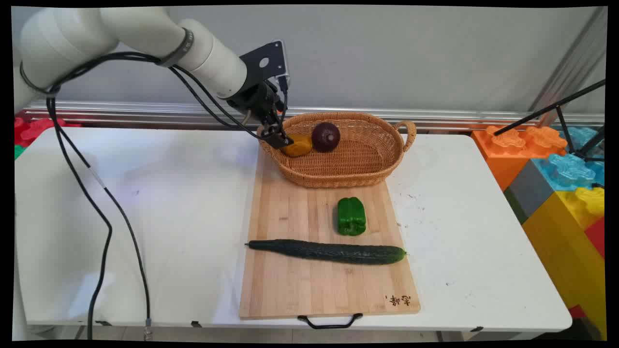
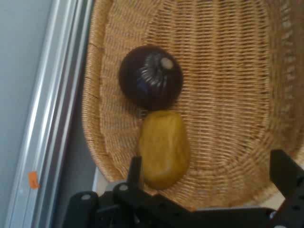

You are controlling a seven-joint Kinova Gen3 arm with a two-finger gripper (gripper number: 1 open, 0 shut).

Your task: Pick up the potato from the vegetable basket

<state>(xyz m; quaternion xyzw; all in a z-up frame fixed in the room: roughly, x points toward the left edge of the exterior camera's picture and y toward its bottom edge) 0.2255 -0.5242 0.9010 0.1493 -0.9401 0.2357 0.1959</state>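
Here, we go line by line from the gripper outward.

Gripper: we see the black gripper (image 1: 279, 137) in the upper middle of the main view, at the left rim of the basket; in the hand view its fingers (image 2: 134, 172) stand spread wide with nothing between them.

Nearest thing: a yellow-brown potato (image 1: 297, 144) lies inside the basket just right of the gripper; in the hand view it sits at lower centre, just off the left finger.

Beside it: we find a dark purple onion (image 1: 325, 137) touching or nearly touching the potato, further along the basket floor.

Container: the wicker basket (image 1: 358, 169) rests on the far end of the cutting board (image 1: 290, 285), its handle at the right.

On the board: a green bell pepper (image 1: 351, 216) lies mid-frame, and a long cucumber (image 1: 329, 252) lies across the board below it, apart from the pepper.

Around: the white table (image 1: 145, 203) carries the board; coloured toy blocks (image 1: 556, 159) stand at the right edge.

Risk, in our judgement: the fingers sit so near the rim that a low sweep could catch the weave and drag the basket; a nudge to the potato could roll it against the onion.
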